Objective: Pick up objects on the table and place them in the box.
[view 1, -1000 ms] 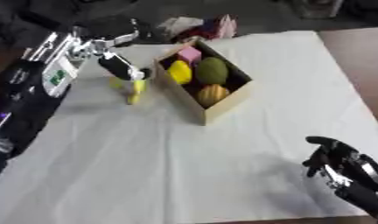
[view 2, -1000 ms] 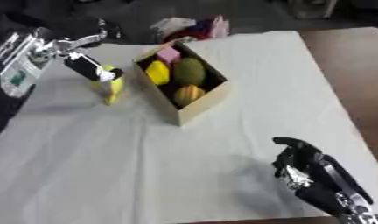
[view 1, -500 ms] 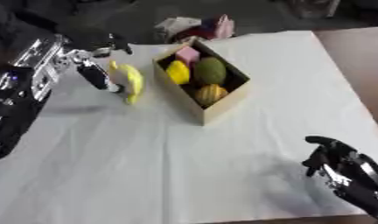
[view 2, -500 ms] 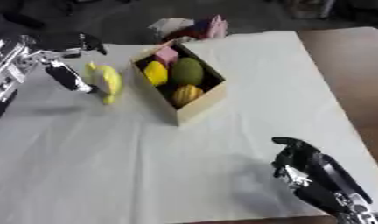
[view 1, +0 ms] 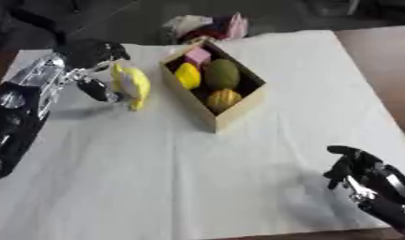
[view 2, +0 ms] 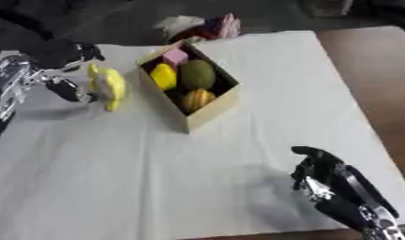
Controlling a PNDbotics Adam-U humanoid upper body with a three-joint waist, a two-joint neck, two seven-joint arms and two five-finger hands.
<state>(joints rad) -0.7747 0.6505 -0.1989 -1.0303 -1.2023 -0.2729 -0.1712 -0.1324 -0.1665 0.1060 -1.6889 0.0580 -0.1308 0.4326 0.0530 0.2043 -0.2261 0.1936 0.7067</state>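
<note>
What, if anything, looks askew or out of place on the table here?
Nothing is spilled or damaged. The wooden box sits at an angle to the table's edges, and the left hand has its fingers on a yellow object beside it, outside the box.

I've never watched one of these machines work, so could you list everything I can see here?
Yellow object: one, yellow, left of the box.
Box: one, light wood, open, centre of the table.
Items in the box: a pink block, a yellow fruit, a green fruit, an orange fruit.
Pile of things: pink and pale, behind the box.
Tablecloth: one, white.
Left hand: black and silver, open beside the yellow object.
Right hand: black, idle, lower right corner.
</note>
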